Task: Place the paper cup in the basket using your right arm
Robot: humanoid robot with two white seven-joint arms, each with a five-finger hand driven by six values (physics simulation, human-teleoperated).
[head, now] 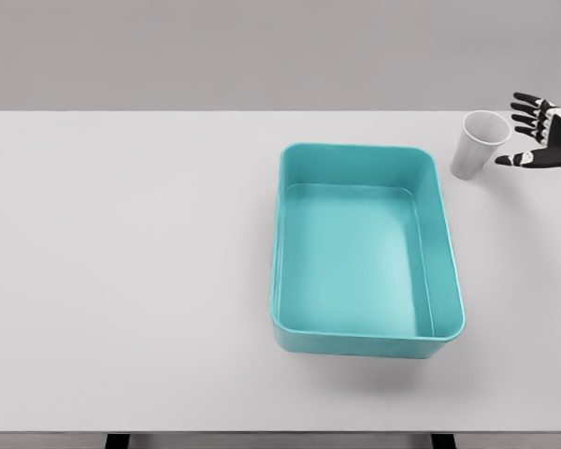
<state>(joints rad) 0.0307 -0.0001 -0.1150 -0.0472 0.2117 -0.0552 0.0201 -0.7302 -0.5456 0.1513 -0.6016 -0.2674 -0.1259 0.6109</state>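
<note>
Not yet grasped: paper cup (479,143) upright just beside the spread, empty fingers (528,105) of the right hand (547,136), teal basket (449,243) beyond, unfilled.

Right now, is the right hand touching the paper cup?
Apart. In the head view a strip of table shows between the open right hand and the upright paper cup.
</note>
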